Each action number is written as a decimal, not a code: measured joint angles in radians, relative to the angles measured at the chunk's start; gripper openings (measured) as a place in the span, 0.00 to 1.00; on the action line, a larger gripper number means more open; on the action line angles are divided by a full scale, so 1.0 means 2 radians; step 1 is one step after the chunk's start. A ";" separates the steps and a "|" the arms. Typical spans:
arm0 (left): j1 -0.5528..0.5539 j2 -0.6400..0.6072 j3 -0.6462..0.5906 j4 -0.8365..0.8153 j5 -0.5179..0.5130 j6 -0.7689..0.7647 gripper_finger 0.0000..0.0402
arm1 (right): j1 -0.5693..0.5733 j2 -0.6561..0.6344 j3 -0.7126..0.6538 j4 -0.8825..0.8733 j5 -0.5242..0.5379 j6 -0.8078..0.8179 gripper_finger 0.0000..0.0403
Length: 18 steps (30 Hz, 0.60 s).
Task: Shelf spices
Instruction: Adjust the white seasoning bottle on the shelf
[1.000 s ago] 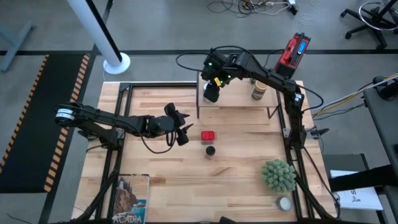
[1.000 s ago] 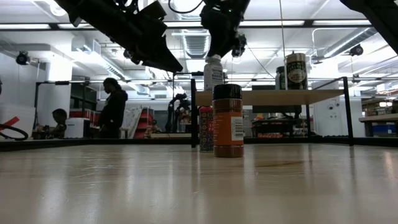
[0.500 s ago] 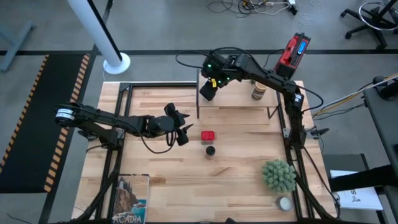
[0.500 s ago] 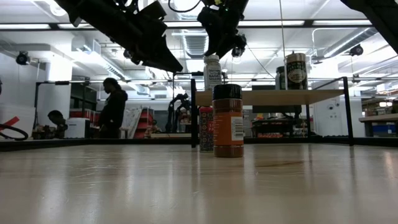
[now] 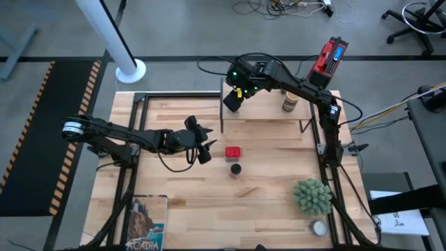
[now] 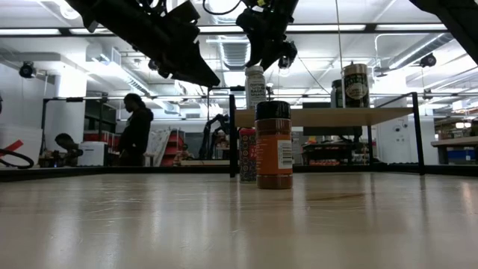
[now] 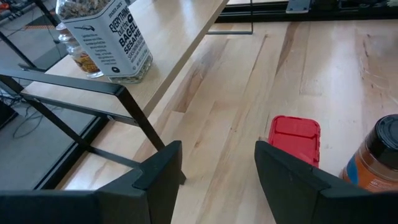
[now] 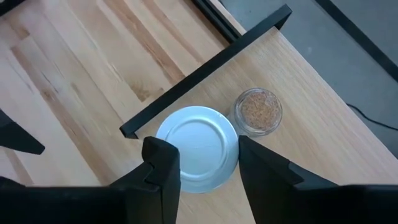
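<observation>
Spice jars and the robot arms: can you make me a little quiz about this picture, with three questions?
1. True or false: the red square tin stands on the big table, not on the shelf.
2. Which thing is straight under the right gripper? A the spiky plant, B the white-lidded jar, C the red square tin.
3. Fill in the gap: the spice jar next to the red square tin has a ____ lid.

Key: 1 true. 2 B. 3 black.
</observation>
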 joint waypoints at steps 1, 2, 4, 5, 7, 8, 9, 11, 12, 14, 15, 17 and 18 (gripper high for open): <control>0.000 0.000 0.000 0.000 0.000 0.000 0.48 | 0.000 0.000 0.000 0.000 0.002 0.001 0.33; 0.000 0.000 0.000 0.000 0.000 0.000 0.48 | 0.000 0.000 0.000 0.000 0.002 0.002 0.34; 0.000 0.000 0.000 0.000 0.000 0.000 0.48 | 0.000 0.000 0.000 -0.001 0.002 0.004 0.36; 0.000 0.000 0.000 0.000 0.000 0.000 0.48 | 0.000 -0.001 0.000 -0.002 0.002 0.003 0.37; 0.000 0.000 0.000 0.000 0.000 0.000 0.48 | 0.000 -0.001 0.000 -0.002 0.002 0.003 0.39; 0.000 0.000 0.000 0.000 0.000 0.000 0.48 | 0.000 -0.001 0.000 -0.002 0.002 0.003 0.41; 0.000 0.000 0.000 0.000 0.000 0.000 0.48 | 0.000 -0.001 0.000 -0.002 0.003 0.003 0.42; 0.000 0.000 0.000 -0.001 0.000 0.000 0.48 | 0.000 -0.001 0.000 -0.003 0.004 0.003 0.44; 0.000 0.000 0.000 -0.001 0.000 0.000 0.48 | 0.000 -0.001 0.000 -0.003 0.004 0.003 0.45; 0.000 0.000 0.000 -0.002 0.000 0.000 0.48 | 0.000 -0.001 0.000 -0.004 0.005 0.001 0.47; 0.000 0.000 0.000 -0.002 0.000 0.000 0.48 | 0.000 -0.001 0.000 -0.004 0.005 0.000 0.48; 0.000 0.000 0.000 -0.003 0.000 0.000 0.48 | 0.000 -0.001 0.000 -0.004 0.007 -0.003 0.51; 0.000 0.000 0.000 -0.004 0.000 0.000 0.48 | 0.000 -0.001 0.000 -0.004 0.008 -0.005 0.52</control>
